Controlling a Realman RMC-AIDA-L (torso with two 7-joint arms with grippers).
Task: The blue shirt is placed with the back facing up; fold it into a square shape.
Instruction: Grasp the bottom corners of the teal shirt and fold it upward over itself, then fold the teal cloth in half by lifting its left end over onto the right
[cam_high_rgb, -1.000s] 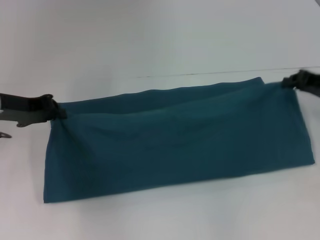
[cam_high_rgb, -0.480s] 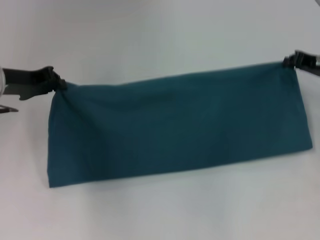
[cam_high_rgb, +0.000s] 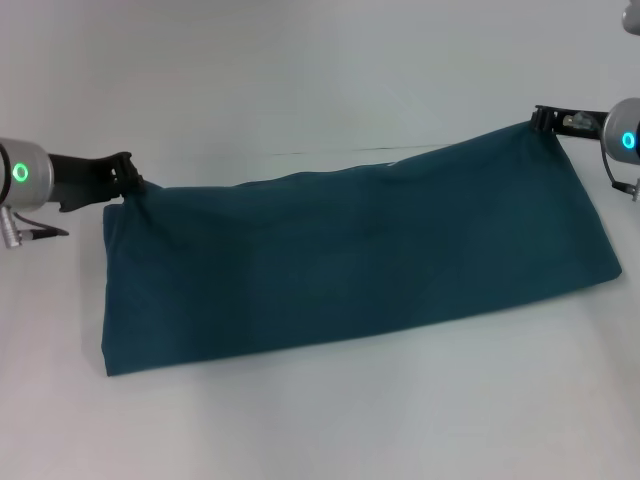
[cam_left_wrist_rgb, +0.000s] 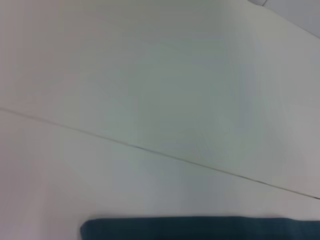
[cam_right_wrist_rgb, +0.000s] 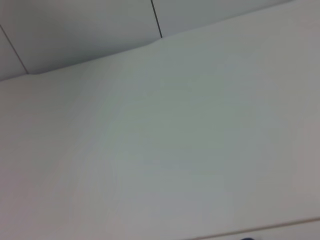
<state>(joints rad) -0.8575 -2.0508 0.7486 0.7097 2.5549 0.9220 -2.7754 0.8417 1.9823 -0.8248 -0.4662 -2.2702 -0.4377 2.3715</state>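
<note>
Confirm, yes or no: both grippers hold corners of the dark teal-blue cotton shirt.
Yes: left gripper and right gripper each pinch a far corner of the shirt.

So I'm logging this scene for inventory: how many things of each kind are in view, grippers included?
Dark teal-blue cotton shirts: 1, the folded blue shirt, held at both far corners.
Black grippers: 2, left gripper and right gripper, each shut on a shirt corner.
White tables: 1, the table.
Total: 4.
</note>
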